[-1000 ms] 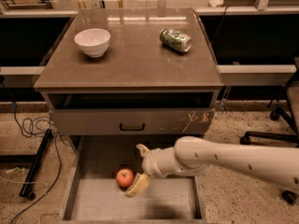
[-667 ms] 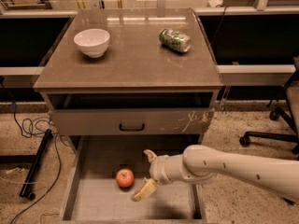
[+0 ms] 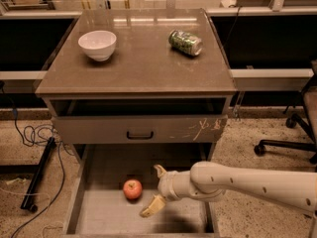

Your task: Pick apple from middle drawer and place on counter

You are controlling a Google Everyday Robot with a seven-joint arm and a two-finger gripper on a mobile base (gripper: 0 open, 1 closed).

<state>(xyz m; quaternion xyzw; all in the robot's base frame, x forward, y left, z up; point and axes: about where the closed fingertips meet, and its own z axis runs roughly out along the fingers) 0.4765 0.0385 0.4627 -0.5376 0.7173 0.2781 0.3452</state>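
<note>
Regard drawer opening as done and grasp as pending: with apple (image 3: 132,189) lying on floor of middle drawer (image 3: 111,214), just left of gripper (image 3: 156,188) and clear of its wide-spread, empty fingers (image 3: 152,207), proceed to enclose, pinch, lift and deposit on counter (image 3: 143,68).

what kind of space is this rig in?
Likely an office or lab: rolling office chair, loose floor cables, speckled floor. The gripper is open beside the apple in the middle drawer.
</note>
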